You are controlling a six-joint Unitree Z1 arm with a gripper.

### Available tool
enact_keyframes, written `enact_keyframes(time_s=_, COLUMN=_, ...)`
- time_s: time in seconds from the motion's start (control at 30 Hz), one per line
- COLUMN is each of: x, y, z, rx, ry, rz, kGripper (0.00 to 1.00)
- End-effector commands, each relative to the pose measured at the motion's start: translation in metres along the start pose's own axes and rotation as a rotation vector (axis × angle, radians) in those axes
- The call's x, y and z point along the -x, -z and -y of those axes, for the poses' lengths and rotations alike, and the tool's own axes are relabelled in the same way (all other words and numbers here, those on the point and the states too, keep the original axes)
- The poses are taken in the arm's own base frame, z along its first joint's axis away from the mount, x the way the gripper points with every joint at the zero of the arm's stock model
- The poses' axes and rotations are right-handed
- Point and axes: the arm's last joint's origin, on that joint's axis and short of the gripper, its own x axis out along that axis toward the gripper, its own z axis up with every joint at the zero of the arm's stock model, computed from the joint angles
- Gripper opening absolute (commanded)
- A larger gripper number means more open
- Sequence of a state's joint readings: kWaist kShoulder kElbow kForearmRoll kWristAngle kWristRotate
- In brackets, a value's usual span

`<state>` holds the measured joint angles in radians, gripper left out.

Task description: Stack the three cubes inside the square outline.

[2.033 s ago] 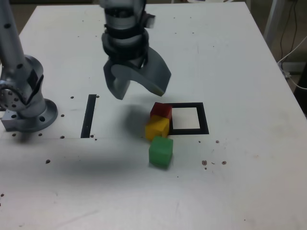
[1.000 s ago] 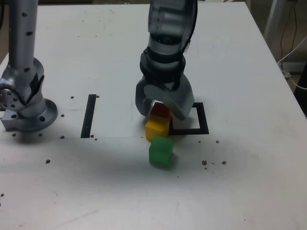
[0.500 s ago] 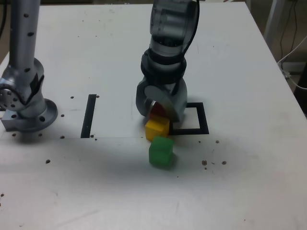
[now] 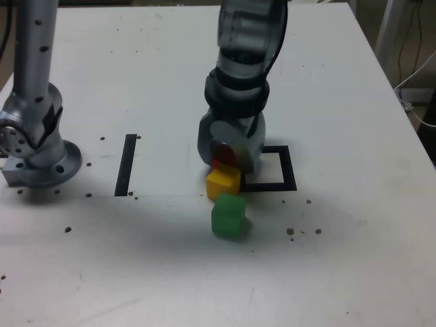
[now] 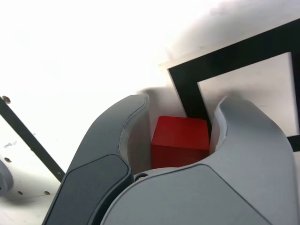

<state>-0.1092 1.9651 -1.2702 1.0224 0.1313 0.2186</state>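
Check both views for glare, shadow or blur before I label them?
Wrist view: table blown out to near white, red cube sharp, end effector close and slightly soft. Exterior view: even light, soft shadow beside the green cube, mild overall softness, no glare.

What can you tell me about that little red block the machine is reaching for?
The red block is a small matte cube with sharp edges, sitting flat on the white table, just outside the black square outline. The grey pincer straddles it, fingers close on both sides. In the exterior view it is mostly hidden, with the yellow block right beside it.
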Motion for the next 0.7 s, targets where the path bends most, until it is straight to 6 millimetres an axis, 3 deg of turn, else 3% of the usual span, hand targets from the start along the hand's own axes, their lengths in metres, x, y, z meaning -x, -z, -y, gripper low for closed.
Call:
enact_keyframes(time_s=0.0, x=0.004, y=-0.003, z=0.000, rx=0.008, ry=0.000, rz=0.007, kGripper=0.32)
enact_keyframes(time_s=0.3, x=0.021, y=-0.019, z=-0.011, rx=0.077, ry=0.006, rz=0.041, kGripper=0.32)
enact_keyframes(time_s=0.67, x=0.014, y=-0.036, z=-0.021, rx=0.218, ry=0.036, rz=0.037, kGripper=0.32)
